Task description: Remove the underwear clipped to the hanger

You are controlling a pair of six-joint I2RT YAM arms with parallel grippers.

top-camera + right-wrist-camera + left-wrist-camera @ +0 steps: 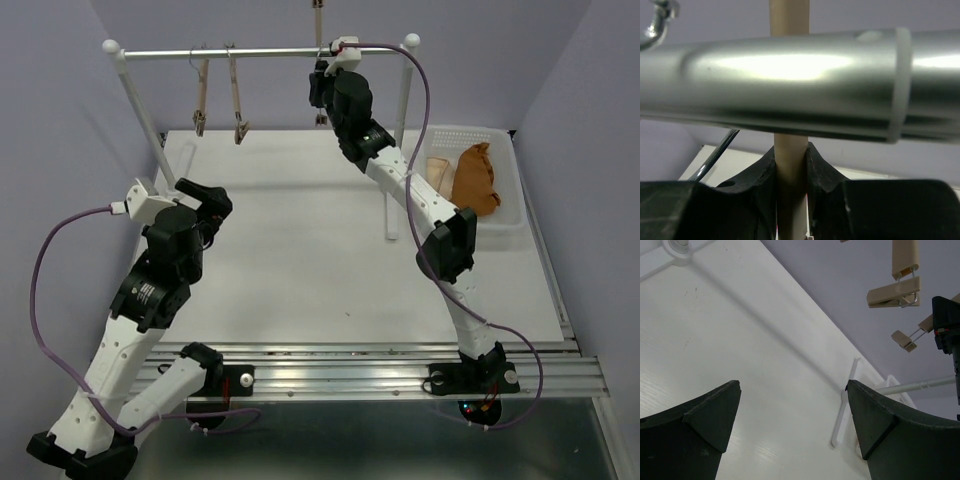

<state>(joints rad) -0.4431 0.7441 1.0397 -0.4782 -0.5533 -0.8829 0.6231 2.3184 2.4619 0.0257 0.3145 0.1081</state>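
the underwear (476, 180) is off the hanger. it lies crumpled in the white basket (505, 226) at the far right of the desk (300, 250), rust-brown, just beside a pale beige cloth (438, 168) in the same basket.

the right arm reaches up to the metal rail (260, 52) that spans the two white posts at the back. its pincer (322, 68) sits right at the rail. from the wrist camera, the right pincer (791, 160) is clamped narrow on the light-wood bar of the hanger (790, 15), both dark fingers (822, 172) pressed against the wood. the bar stands upright and passes behind the rail (790, 85). a bit of metal hook (657, 20) shows at the upper left. from above, the top of that wood bar (319, 14) pokes up past the rail.

further left on the rail, two more wooden clip pieces (202, 100) (237, 100) hang down side by side, nothing in them.

the left arm is raised high, over the left side of the desk, well apart from the rail. its pincer (212, 197) is spread wide and holds nothing. in its wrist view the left pincer (792, 410) gapes over bare white desk (740, 340), with beige clips (894, 292) dangling in the upper right.
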